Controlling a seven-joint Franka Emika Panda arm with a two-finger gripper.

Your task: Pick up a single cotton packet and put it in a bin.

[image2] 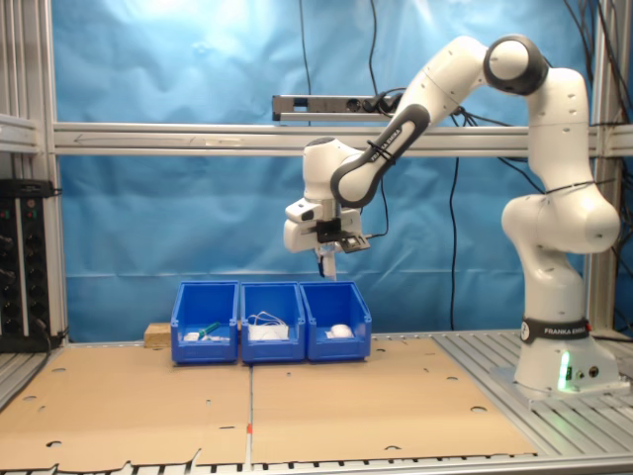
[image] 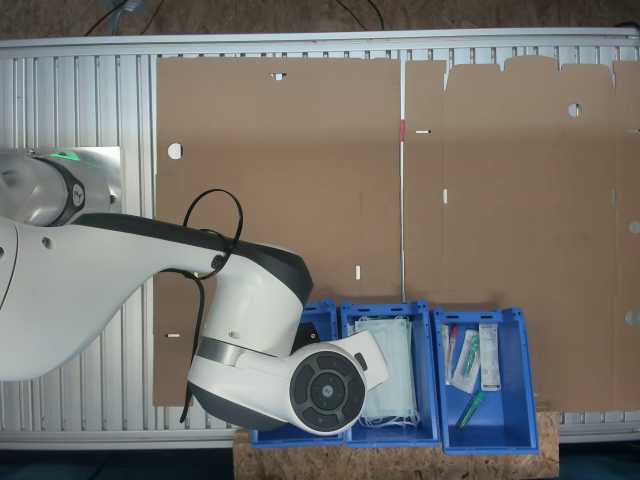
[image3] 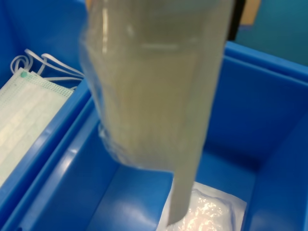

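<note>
A pale, blurred cotton packet (image3: 149,96) hangs close to the wrist camera, over a blue bin (image3: 269,110). In the second exterior view my gripper (image2: 326,255) hovers above that bin (image2: 336,315), the one at the second exterior view's right end of the row, shut on the cotton packet (image2: 327,265), which dangles below it. A white packet (image3: 211,211) lies on this bin's floor. In the first exterior view the arm covers most of the bin (image: 318,318).
The middle bin (image: 388,370) holds pale green face masks (image3: 29,110). The third bin (image: 482,385) holds tubes and long packets. Brown cardboard sheets (image: 300,180) cover the table. A wooden block (image2: 156,334) sits beside the row, and the arm's base (image2: 559,366) stands at the second exterior view's right.
</note>
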